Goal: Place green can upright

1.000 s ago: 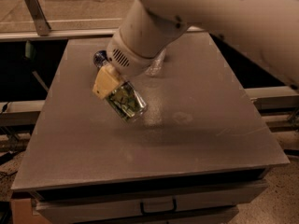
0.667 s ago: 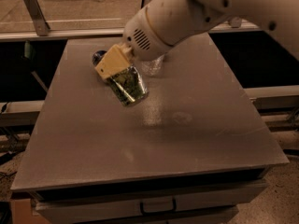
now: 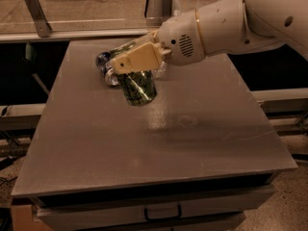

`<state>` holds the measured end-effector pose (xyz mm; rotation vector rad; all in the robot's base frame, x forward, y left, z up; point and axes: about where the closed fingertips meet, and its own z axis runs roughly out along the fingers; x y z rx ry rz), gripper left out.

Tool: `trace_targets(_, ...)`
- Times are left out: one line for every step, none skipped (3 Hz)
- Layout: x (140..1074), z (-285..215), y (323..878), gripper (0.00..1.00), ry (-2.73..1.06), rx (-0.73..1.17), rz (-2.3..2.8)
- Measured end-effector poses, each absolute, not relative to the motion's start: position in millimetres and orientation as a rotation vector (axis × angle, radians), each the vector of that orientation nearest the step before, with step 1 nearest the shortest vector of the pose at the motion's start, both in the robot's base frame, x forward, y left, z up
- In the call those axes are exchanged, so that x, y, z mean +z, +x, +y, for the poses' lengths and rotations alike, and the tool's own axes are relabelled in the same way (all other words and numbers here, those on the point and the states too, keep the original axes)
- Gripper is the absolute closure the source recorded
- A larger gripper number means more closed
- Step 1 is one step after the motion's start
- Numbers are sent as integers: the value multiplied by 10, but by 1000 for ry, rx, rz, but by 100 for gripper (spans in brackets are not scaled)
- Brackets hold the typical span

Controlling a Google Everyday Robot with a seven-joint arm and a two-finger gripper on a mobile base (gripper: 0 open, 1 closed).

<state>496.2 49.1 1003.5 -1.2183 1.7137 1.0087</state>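
Note:
The green can [image 3: 138,87], with its green and white patterned label, hangs tilted in my gripper [image 3: 126,69] just above the far left part of the grey table [image 3: 192,143]. Its lower end points down and to the right. The cream fingers [image 3: 139,57] are shut across its upper part and hide the top end. The white arm reaches in from the upper right.
A blue can [image 3: 102,60] lies on the table just left of the gripper. A clear plastic bottle [image 3: 160,70] lies behind the wrist, mostly hidden. A drawer handle [image 3: 161,211] shows below the front edge. A metal bracket [image 3: 36,13] stands beyond the table at back left.
The arm has swung so the wrist now reaches in from the right. The green can has moved with the gripper toward the back of the table and stands closer to upright.

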Motion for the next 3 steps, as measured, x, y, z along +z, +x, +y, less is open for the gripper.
trace_targets(9966, 371, 4876, 100, -1315, 1035, 1496)
trace_targets(9814, 313, 4820, 100, -1413, 965, 1341)
trace_targets(9817, 341, 4796, 100, -1468, 910, 1255)
